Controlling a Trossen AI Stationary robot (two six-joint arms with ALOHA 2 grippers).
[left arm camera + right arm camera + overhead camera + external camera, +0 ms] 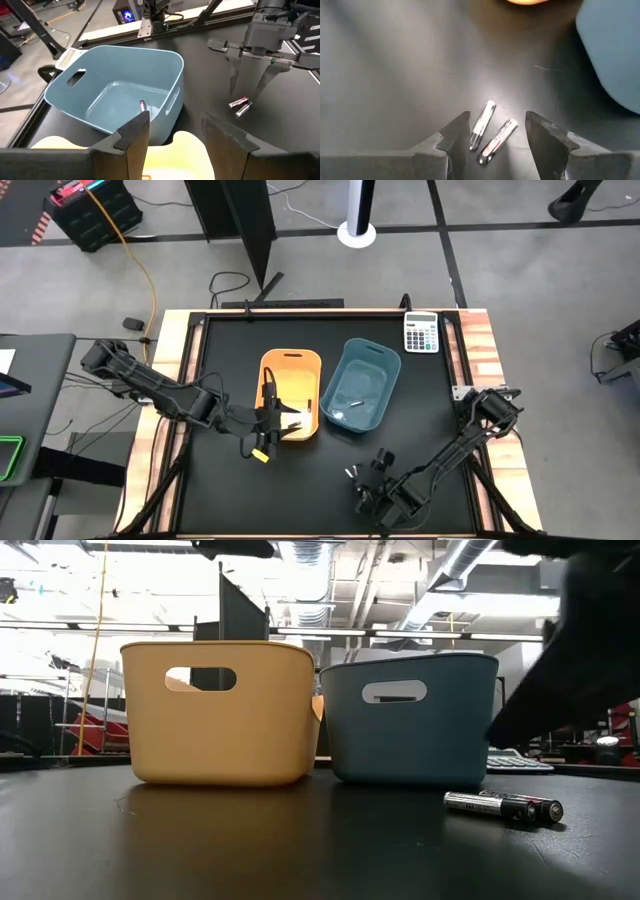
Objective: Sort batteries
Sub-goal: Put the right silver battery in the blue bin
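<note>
Two batteries [490,131] lie side by side on the worktop [395,75] directly between my right gripper [495,132] jaws, which are spread; their long axes run along the fingers. My left gripper [275,415], jaws also spread and empty, hovers at the yellow bin [292,392], farther off.

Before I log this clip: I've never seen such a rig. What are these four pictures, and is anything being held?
Two dark robot arms work at a black table; each ends in a two-finger claw. One picture looks straight down, one sits at table height, and two ride on the wrists. On the table stand an orange bin and a blue bin holding one battery, with a calculator at the far edge. The left claw hangs open over the orange bin. The right claw is open around two loose batteries. Nothing is held.
</note>
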